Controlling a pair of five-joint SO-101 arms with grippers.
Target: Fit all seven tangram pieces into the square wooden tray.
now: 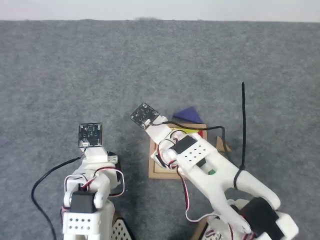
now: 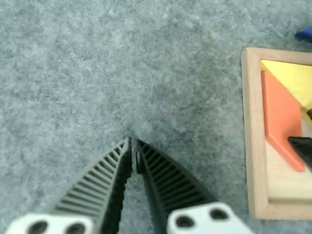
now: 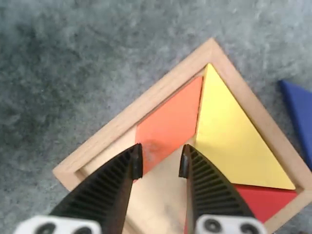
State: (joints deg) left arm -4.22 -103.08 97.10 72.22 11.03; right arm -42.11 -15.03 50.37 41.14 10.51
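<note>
Wooden tray (image 1: 152, 170) lay just right of centre in the high view, holding an orange piece (image 3: 170, 124), yellow triangle (image 3: 234, 141) and red piece (image 3: 265, 202).
Right tool (image 3: 159, 161) hung with fingers apart over the orange piece; left tool (image 2: 132, 146) was pressed together above the grey surface (image 2: 97, 73).

One square wooden tray (image 3: 146, 105) is holding three pieces: orange parallelogram (image 3: 170, 124), yellow triangle (image 3: 231, 139), red piece (image 3: 265, 202). One blue triangle (image 3: 300, 112) is lying outside.
</note>
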